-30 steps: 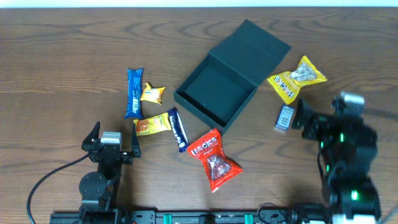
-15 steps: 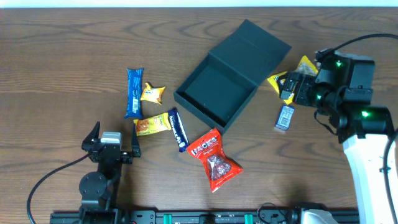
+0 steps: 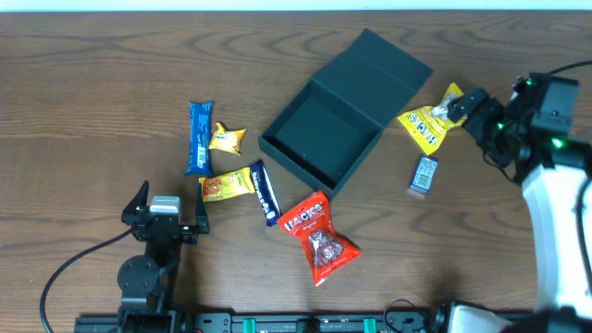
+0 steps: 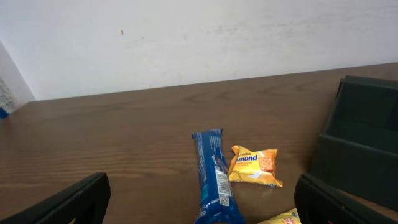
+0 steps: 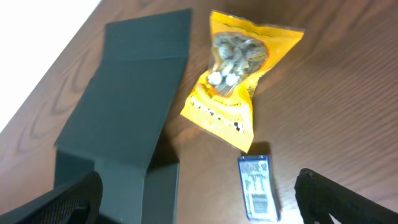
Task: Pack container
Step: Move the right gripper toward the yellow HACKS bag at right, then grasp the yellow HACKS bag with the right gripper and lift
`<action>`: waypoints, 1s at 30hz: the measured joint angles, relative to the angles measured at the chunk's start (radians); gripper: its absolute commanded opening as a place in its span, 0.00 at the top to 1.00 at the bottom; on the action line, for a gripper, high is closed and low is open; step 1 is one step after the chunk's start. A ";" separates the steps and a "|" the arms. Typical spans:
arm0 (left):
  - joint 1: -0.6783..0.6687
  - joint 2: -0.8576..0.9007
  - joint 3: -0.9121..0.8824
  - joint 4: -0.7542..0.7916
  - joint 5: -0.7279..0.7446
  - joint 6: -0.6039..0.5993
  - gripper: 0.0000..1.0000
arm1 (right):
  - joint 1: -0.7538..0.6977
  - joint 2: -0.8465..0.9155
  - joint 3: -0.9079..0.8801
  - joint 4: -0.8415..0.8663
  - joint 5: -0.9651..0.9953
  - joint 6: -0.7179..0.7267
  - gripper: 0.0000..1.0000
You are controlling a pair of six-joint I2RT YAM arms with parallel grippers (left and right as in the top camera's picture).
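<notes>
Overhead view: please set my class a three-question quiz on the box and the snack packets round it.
1. True or false: the container already holds a snack packet.
2. Which packet lies nearest the right tool? A) the red packet; B) the yellow packet; C) the long blue bar.
3. Fill the gap: the container's lid is ____ (open or shut).

Key: 1 false, the inside is bare; 2 B; 3 open.
</notes>
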 measured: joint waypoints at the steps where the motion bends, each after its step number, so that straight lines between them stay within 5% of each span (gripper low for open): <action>1: 0.000 0.000 0.000 0.000 0.000 0.000 0.05 | 0.000 0.030 0.000 0.014 -0.001 0.022 0.01; 15: 0.000 0.000 0.000 0.000 0.000 0.000 0.05 | -0.002 0.279 0.000 0.190 0.002 0.149 0.11; 19: 0.000 0.000 0.000 0.000 0.000 0.000 0.04 | -0.002 0.310 0.000 0.209 0.017 0.157 0.23; 30: 0.000 0.000 0.000 0.000 0.000 0.000 0.05 | -0.002 0.392 0.000 0.241 0.030 0.164 0.34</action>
